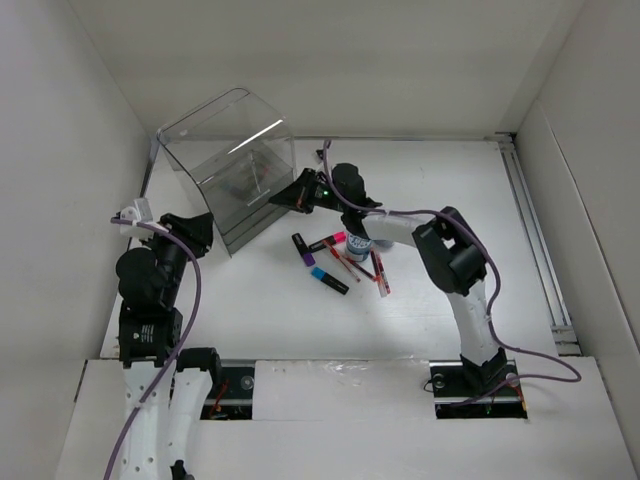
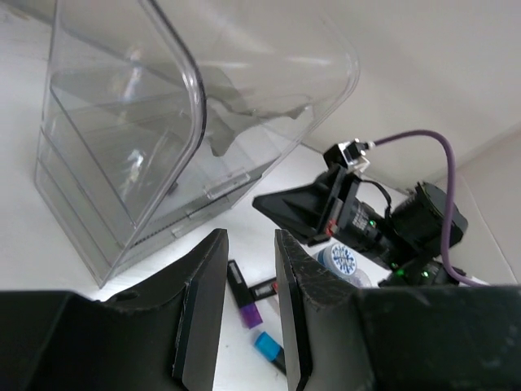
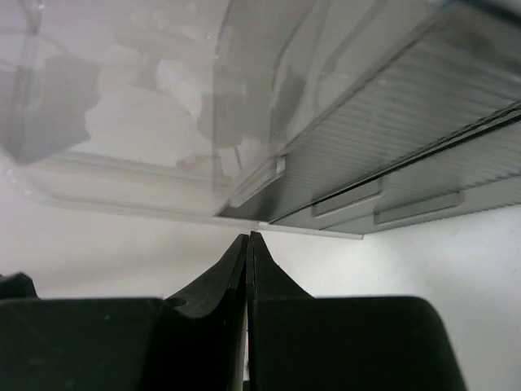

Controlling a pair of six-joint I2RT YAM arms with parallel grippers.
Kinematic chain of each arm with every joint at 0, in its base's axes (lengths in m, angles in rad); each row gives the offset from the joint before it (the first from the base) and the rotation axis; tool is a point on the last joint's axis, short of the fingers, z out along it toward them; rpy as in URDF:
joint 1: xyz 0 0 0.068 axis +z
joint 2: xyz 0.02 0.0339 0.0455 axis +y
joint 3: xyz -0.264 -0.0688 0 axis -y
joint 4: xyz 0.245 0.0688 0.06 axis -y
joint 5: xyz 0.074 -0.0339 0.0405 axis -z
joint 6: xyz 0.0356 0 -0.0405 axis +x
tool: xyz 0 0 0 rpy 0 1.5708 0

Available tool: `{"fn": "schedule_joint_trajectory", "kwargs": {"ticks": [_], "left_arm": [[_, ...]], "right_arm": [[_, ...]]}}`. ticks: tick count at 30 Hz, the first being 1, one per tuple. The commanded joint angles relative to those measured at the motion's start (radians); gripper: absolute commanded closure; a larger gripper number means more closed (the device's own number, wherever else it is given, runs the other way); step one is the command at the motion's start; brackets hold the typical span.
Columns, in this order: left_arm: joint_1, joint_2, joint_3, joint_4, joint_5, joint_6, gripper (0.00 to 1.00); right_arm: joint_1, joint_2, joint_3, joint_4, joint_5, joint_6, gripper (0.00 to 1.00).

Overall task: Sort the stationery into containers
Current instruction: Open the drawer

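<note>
We see one clear box (image 1: 228,160) at 11 o'clock on the white bench (image 1: 450,180). Its tall lid (image 2: 269,73) is swung up, and its flat drawers (image 3: 407,155) are at the bottom. White walls (image 1: 60,150) stand around the bench.

The right end effector (image 1: 283,198) is just beside the box, at the box's 4 o'clock, right in front of the drawers. Its fingers (image 3: 236,269) are pressed together with nothing between them. The left end effector (image 1: 198,228) is near the box's 7 o'clock. Its fingers (image 2: 199,309) are a little apart and hold nothing.

All the pens lie out on the bench in a small pile at 4 o'clock from the box. The right arm (image 1: 440,250) and its purple cable (image 1: 400,213) reach over that pile.

We count three short black markers: one with a purple cap (image 1: 300,247), one with a pink cap (image 1: 333,240) and one with a blue cap (image 1: 328,280). We see at least two thin red pens (image 1: 380,275) crossing each other. We see one blue and white roll (image 1: 358,246), partly under the right arm.
</note>
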Motion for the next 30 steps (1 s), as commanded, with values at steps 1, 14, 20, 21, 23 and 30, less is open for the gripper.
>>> {"fn": "schedule_joint_trajectory", "kwargs": {"ticks": [1,14,20,21,23,30], "left_arm": [[-0.005,-0.013,0.087,0.018,-0.041,0.036,0.74],[-0.005,-0.031,0.081,0.008,-0.02,0.025,0.74],[-0.005,-0.031,0.072,0.019,-0.011,0.025,0.74],[-0.005,-0.031,0.072,0.019,-0.011,0.025,0.74],[-0.005,-0.031,0.072,0.019,-0.011,0.025,0.74],[-0.014,-0.031,0.072,0.019,-0.011,0.025,0.74]], "right_arm": [[0.006,-0.147,-0.041,0.132,0.015,-0.024,0.96],[0.006,-0.03,0.078,0.012,0.025,-0.045,0.64],[0.006,0.011,0.112,-0.026,0.056,-0.045,0.64],[0.006,0.011,0.123,-0.026,0.056,-0.045,0.64],[0.006,0.036,0.134,-0.026,0.056,-0.045,0.64],[0.006,0.083,0.209,-0.036,0.047,-0.045,0.73]]}}
